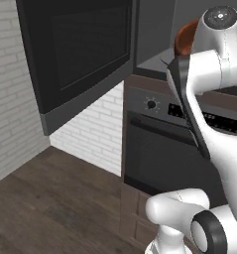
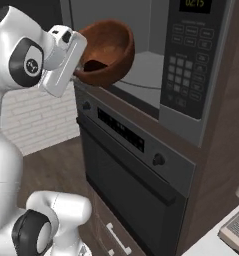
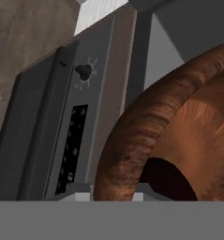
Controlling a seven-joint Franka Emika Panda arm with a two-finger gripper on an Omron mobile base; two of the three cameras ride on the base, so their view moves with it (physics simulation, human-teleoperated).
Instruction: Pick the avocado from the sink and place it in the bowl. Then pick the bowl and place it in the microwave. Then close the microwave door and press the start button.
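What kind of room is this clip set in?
A rendered home kitchen, by the look of it: a built-in microwave with its keypad sits above an oven in wood cabinetry, beside a white brick wall. The end effector holds a wooden bowl at the microwave's opening.

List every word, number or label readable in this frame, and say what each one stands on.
Microwave clock display: amber digits, seemingly "02:15", cut off at the top edge, so not certain.
Microwave keypad: buttons with marks too small to read.
Oven display strip: pale marks, too blurred to read.
Oven knob: tick marks around it, no readable text.
Bowl: no text.
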